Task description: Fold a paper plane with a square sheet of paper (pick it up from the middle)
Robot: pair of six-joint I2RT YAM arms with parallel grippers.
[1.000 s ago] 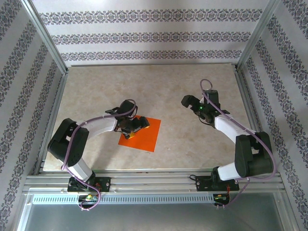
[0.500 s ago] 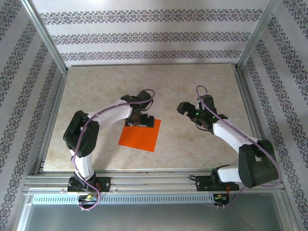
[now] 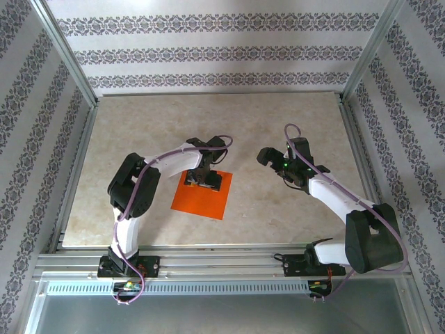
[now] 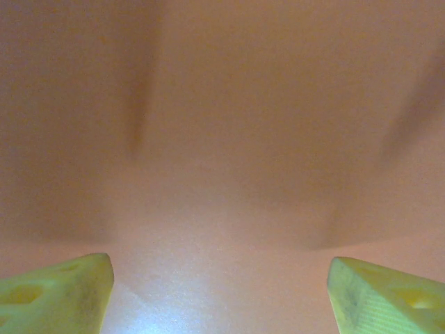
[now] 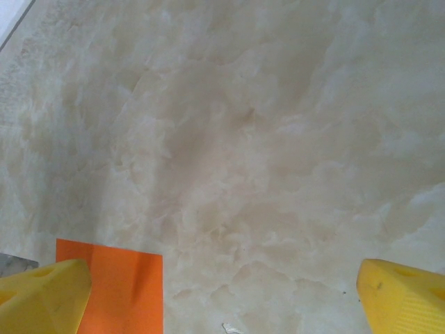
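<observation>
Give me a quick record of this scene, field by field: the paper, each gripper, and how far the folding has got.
paper: orange square, flat on the table, no fold visible
left gripper: over the paper's far part, jaws apart, close above the sheet; contact unclear
right gripper: over bare table to the right of the paper, jaws wide apart, holding nothing
folding: not yet begun

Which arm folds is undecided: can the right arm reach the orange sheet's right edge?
Probably yes: the right arm hovers, jaws open, beside the sheet, bare table between; the left arm covers its far edge.
</observation>
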